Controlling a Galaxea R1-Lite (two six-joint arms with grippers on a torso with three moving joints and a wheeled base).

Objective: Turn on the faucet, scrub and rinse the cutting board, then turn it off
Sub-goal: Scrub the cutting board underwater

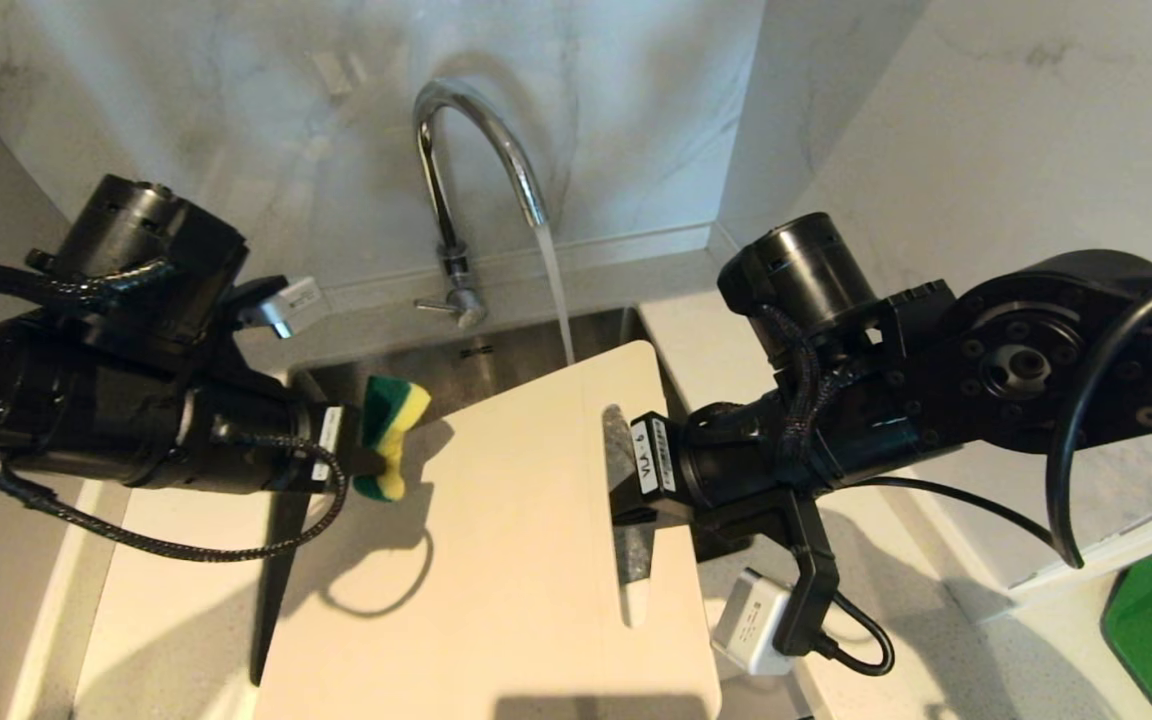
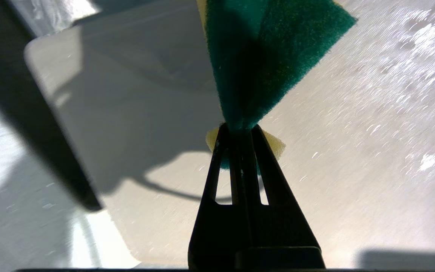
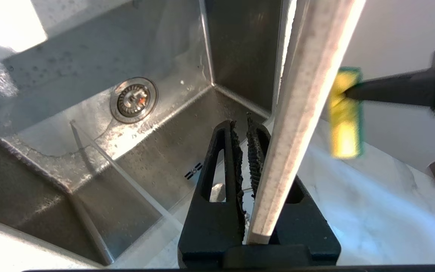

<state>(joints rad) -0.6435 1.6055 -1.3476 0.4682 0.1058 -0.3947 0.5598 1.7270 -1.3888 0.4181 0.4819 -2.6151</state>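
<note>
Cream cutting board (image 1: pixel 496 520) overhanging sink (image 1: pixel 496 360), sponge (image 1: pixel 391 435) beside

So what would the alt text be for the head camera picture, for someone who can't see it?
Water runs from the chrome faucet past the far edge of a cream cutting board held over a steel sink. The right gripper grips the board at its handle slot, while the left gripper holds a green-and-yellow sponge beside the board's left edge.

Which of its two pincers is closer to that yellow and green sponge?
Left. The left pincer is clamped on the sponge; the right pincer is across the cutting board, at its handle slot.
</note>
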